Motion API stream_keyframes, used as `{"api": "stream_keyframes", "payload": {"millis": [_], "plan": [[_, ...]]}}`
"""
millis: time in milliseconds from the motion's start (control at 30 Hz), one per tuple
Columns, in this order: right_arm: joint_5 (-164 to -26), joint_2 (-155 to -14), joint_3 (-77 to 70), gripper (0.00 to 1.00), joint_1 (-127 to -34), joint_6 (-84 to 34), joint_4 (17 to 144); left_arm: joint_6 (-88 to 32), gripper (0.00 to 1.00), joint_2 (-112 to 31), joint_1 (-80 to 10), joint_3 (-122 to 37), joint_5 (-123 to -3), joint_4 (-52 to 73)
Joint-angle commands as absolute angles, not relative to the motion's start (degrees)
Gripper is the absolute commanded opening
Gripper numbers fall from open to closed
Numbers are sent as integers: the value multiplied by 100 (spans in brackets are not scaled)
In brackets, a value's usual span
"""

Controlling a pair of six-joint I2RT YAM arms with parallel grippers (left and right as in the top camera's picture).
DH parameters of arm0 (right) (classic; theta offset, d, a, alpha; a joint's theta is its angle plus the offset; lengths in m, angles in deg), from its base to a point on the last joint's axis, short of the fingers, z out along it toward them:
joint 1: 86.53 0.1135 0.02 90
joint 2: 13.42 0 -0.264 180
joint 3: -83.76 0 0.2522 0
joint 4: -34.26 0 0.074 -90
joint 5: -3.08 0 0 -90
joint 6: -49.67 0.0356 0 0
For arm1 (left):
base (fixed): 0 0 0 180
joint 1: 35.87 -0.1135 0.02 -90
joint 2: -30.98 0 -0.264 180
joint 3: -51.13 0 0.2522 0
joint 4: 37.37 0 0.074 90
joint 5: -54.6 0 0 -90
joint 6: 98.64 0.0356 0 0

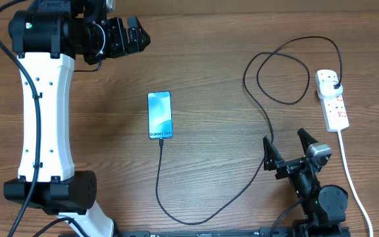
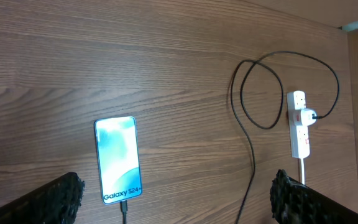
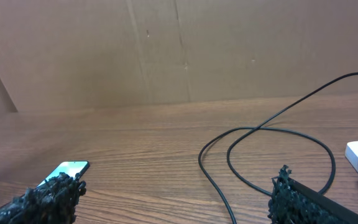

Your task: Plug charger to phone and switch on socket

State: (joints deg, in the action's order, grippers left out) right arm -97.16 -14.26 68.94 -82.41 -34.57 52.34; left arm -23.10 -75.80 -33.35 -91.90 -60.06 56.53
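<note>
Fingers [image 2: 48,200] spread wide and holding nothing: the left gripper [image 1: 127,34] hangs high over the far left of the table [image 1: 209,72]. The right gripper [image 1: 283,138], equally open and empty, sits well above the table near the front edge, right of centre. The phone [image 1: 159,116] lies flat, screen up and lit, left of mid-table and well apart from both grippers. The charger [image 1: 158,172] meets the phone's near end, its tip apparently seated in the port, though no view is sharp enough to confirm the fit. From there the thin black cable sweeps toward the front edge and curves right. It passes below one finger of the right gripper, loops once and ends in the plug [image 1: 334,86], which sits in the socket [image 1: 334,105] at the table's right edge. The socket's white cord [image 1: 351,174] runs toward the front edge past the right arm. Judged from this, the plugging-in looks done at both ends. What is left is the switch on the socket, whose position is too small to read here, and the lit screen alone does not settle whether power is flowing. The right gripper is the nearer to the socket. It would have to swing right and press down with one fingertip, with the plug and cable loop close enough to snag.
</note>
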Motion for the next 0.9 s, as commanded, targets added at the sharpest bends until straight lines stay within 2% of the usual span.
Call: {"api": "stream_keyframes", "payload": {"millis": [0,867], "plan": [[-9687,-1356,6953,100,-8239,-3483,5190,-2238,100,-7563,-3357,-9247,-6046,5642],[-9687,-1358,6953,100,-8239,-3483,5190,-2233,99,-7576,-3355,-9242,-5960,5721]]}}
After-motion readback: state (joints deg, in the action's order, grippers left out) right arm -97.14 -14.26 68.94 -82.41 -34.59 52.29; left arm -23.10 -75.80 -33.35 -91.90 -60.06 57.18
